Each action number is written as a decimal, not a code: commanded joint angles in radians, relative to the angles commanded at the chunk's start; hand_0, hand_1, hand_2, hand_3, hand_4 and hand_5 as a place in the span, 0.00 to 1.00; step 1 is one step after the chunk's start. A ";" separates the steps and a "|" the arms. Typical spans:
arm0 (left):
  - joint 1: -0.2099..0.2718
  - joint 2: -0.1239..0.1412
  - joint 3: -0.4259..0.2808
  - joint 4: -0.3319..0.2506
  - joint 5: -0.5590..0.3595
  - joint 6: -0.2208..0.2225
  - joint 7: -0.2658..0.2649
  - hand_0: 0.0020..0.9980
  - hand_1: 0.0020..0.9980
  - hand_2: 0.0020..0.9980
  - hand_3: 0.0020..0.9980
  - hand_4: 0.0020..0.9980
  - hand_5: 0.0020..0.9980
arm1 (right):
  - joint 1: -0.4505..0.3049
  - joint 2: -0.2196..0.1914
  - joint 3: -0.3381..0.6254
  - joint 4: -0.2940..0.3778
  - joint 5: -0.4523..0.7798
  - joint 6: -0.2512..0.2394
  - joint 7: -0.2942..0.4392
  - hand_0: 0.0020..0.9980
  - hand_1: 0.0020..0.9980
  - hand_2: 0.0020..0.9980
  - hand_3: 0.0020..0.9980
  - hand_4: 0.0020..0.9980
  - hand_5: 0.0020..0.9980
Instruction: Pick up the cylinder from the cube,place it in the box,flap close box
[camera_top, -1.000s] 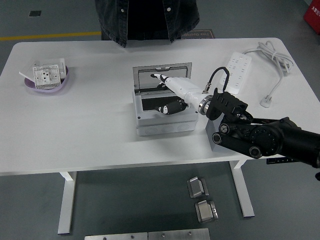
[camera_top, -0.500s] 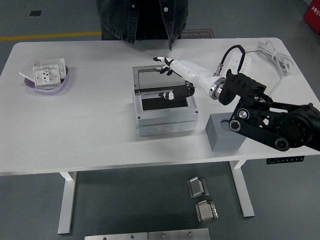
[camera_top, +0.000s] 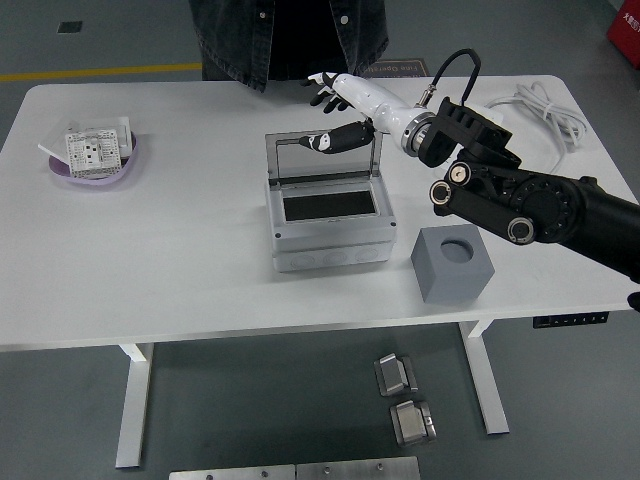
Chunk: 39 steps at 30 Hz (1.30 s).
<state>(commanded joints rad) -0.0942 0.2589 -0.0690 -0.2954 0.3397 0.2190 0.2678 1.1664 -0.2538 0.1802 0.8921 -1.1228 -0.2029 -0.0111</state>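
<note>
Showing one box (camera_top: 325, 215), one cube (camera_top: 455, 264), one right hand (camera_top: 335, 110) at lid

White table (camera_top: 150, 250) on grey floor (camera_top: 60, 420); yellow floor line (camera_top: 100, 72).

Right hand (camera_top: 335, 110) outstretched, fingers loosely spread

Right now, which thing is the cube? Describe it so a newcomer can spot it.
On the white table, look near the front edge at the right, beside the grey box with the raised lid. The cube is a plain grey block, alone in having a round hole in its top.
</note>
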 joint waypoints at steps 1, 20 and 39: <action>-0.002 0.001 -0.002 -0.001 0.003 0.000 0.000 0.65 0.64 0.56 0.61 0.51 0.35 | 0.005 0.006 -0.014 -0.022 0.019 -0.001 0.005 0.75 0.72 0.76 0.77 0.86 0.39; -0.015 0.002 -0.031 -0.010 0.029 -0.005 -0.005 0.65 0.64 0.55 0.61 0.51 0.36 | -0.010 0.005 -0.133 -0.109 0.114 -0.031 0.039 0.91 0.82 0.82 0.78 0.86 0.43; 0.002 -0.004 -0.050 -0.008 0.032 -0.002 -0.008 0.65 0.64 0.55 0.61 0.51 0.36 | -0.060 -0.074 -0.098 0.089 -0.129 -0.030 -0.020 0.89 0.80 0.80 0.77 0.88 0.47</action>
<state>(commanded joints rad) -0.0919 0.2554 -0.1185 -0.3031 0.3716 0.2173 0.2597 1.1062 -0.3273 0.0818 0.9811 -1.2523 -0.2331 -0.0307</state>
